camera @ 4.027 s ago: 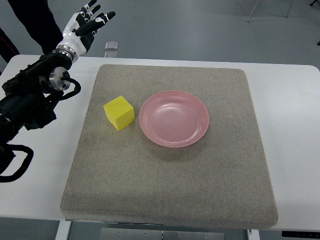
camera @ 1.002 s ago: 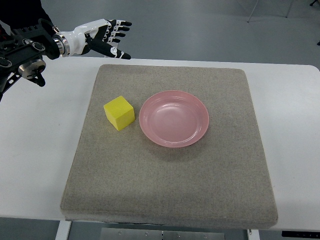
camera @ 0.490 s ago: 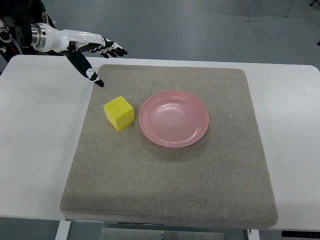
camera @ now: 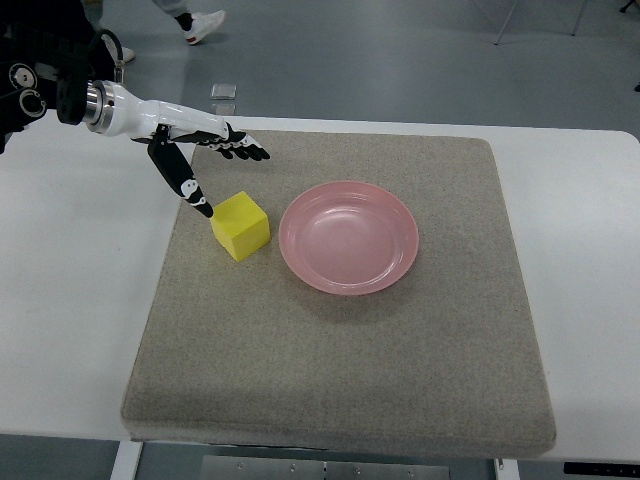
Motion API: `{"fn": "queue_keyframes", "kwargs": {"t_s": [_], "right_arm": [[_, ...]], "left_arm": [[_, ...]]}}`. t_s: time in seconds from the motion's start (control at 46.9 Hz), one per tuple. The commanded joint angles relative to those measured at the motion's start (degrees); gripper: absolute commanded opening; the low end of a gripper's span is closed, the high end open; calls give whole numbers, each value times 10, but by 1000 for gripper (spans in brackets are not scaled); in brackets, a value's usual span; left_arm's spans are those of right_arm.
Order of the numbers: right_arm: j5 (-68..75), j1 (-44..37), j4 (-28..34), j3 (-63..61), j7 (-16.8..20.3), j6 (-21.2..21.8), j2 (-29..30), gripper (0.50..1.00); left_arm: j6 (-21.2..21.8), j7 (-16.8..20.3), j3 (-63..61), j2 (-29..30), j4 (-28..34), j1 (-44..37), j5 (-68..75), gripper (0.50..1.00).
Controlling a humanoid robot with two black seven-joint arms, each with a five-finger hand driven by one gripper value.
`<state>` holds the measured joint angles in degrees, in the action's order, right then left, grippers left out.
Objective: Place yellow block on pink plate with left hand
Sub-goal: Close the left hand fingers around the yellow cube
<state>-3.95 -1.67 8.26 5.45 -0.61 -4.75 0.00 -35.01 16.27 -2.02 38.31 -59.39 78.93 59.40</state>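
The left hand [camera: 195, 150] is hanging over the far-left corner of the mat [camera: 340, 390], fingers spread wide and holding nothing, the thumb [camera: 185, 185] pointing down so that its tip is sitting just at the block's [camera: 241, 226] upper-left edge — touching or a hair off, too close to call from up here. The other fingers [camera: 240, 148] are fanning out past the block's far side, well above it. The block is resting on the mat, turned a little askew, just left of the plate [camera: 348, 236] with a narrow strip of mat between them; the plate is lying empty at the mat's middle. Looks like a light, rigid cube, flat-faced and matte, so it is likely offering decent friction and no fear of crushing. The sensible hold is looking like thumb on the near-left face and fingers on the opposite far-right face, squeezing square across flat sides rather than across corners, since a skewed pinch could spin it. The mat is looking soft, so pressing down may rock it. Right arm is nowhere in view. A person's shoe [camera: 205, 24] is showing on the floor beyond the table [camera: 80, 280].
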Motion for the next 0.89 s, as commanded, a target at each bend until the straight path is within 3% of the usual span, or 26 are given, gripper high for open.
{"fn": "queue_keyframes", "kwargs": {"t_s": [0.0,0.405,0.575,0.874], "right_arm": [[0,0,0,0,0,0,0,924],[0,0,0,0,0,0,0,924],[0,0,0,0,0,0,0,924],[0,0,0,0,-1,0,0,924]], "left_arm": [[0,0,1,-6,1,-12,16,984],[6,0,2,-22,7,-28,28,984],[42,3,2,-28,15,-41,30,986],[44,10,2,-28,16,-45,69,977]]}}
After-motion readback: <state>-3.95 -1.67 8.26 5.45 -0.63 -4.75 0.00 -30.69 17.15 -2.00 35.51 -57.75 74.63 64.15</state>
